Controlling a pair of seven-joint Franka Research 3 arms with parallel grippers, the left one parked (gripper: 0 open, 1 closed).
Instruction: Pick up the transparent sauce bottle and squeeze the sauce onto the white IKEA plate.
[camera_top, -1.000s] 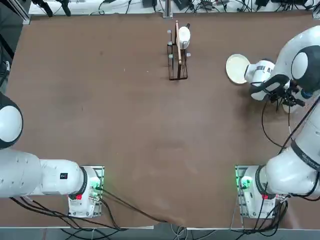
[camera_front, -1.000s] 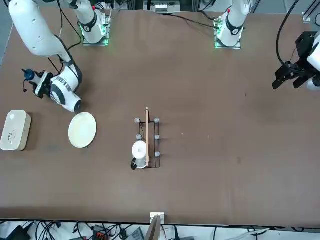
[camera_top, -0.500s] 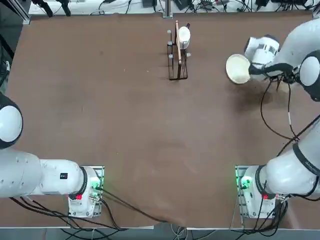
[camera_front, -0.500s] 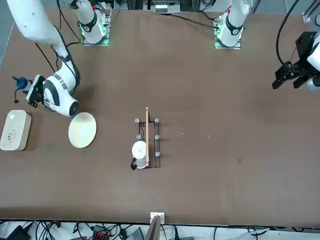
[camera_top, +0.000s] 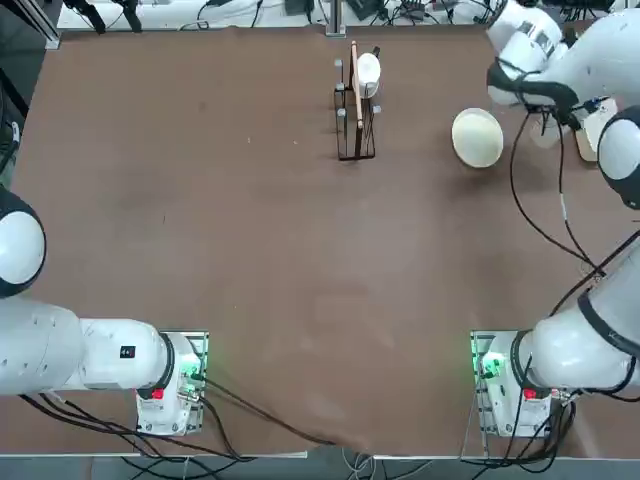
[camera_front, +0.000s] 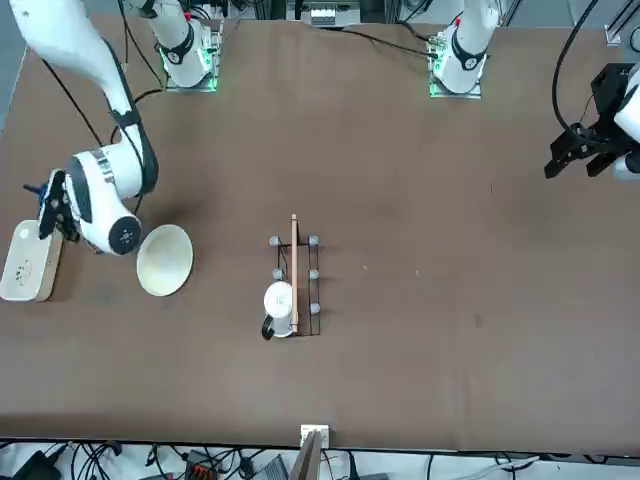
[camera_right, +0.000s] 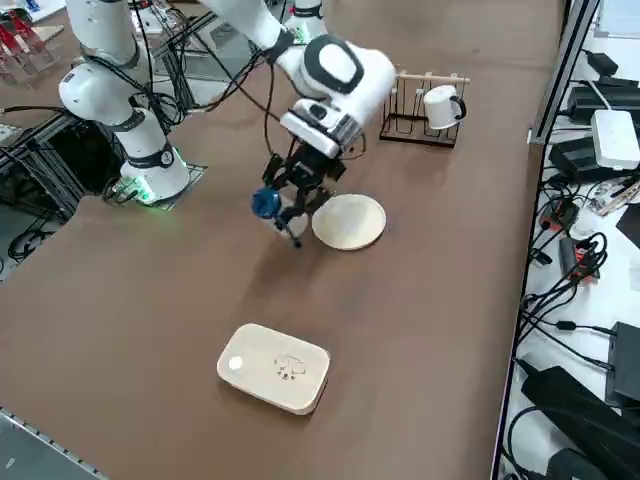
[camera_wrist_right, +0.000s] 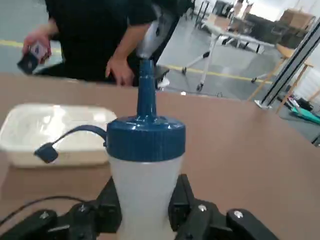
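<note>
The right gripper (camera_wrist_right: 146, 206) has the transparent sauce bottle (camera_wrist_right: 144, 186) pinched between its fingers, just beside the white IKEA plate (camera_right: 348, 222). Clamp that soft body too hard and sauce could squirt onto the bench (camera_right: 440, 330); a loose pinch might let it slip. Half a second ago the arm overlapped the plate from overhead; now the whole plate shows.

The glossy white, rounded right arm (camera_top: 590, 330) has dark grey joint bands (camera_right: 335, 62) and loose black cables (camera_top: 562, 190). Green and red lights mark its base (camera_top: 500, 380), at four o'clock in the top view. The matte-black, two-fingered right tool (camera_wrist_right: 146, 202), near eleven o'clock in the right side view, shows silver screws (camera_wrist_right: 202, 207).
</note>
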